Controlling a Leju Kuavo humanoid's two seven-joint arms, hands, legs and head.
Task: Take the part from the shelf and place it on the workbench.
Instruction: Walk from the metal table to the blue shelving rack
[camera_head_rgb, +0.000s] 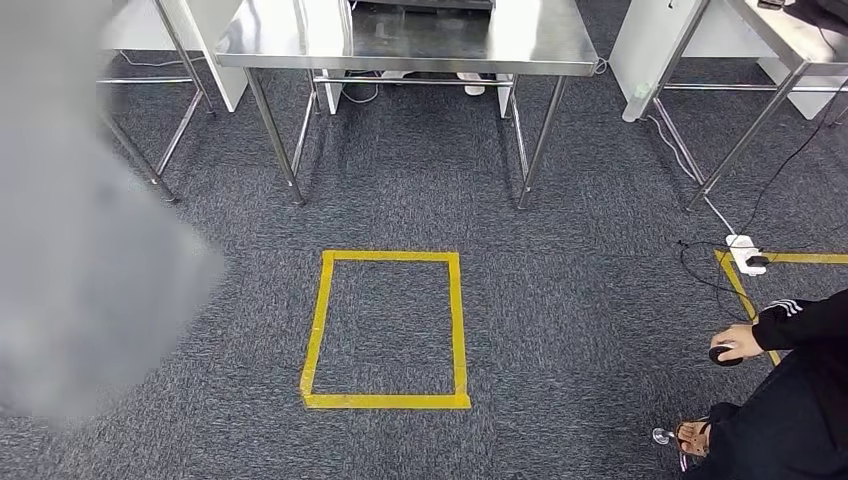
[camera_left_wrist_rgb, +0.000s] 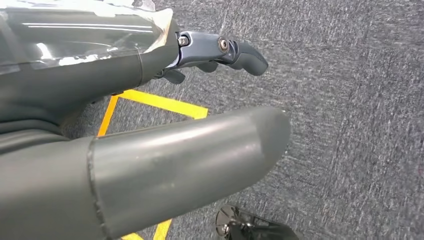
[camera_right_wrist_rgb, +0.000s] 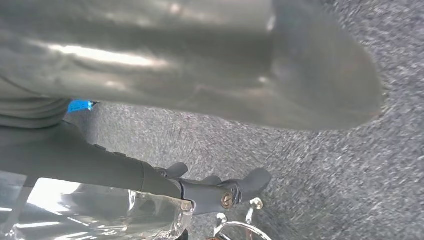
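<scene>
At far left of the head view we see a blurred grey shape we cannot identify, then a yellow tape rectangle (camera_head_rgb: 388, 330) on the grey carpet (camera_head_rgb: 580, 300) before the steel worktop (camera_head_rgb: 400, 40), and at right a crouching person (camera_head_rgb: 790, 400). Our left hand (camera_left_wrist_rgb: 150, 150) hangs over the carpet, thumb and dark fingers (camera_left_wrist_rgb: 240, 52) apart and gripping nothing. Our right hand (camera_right_wrist_rgb: 200, 125) is likewise spread and empty; we cannot tell where the part is.
</scene>
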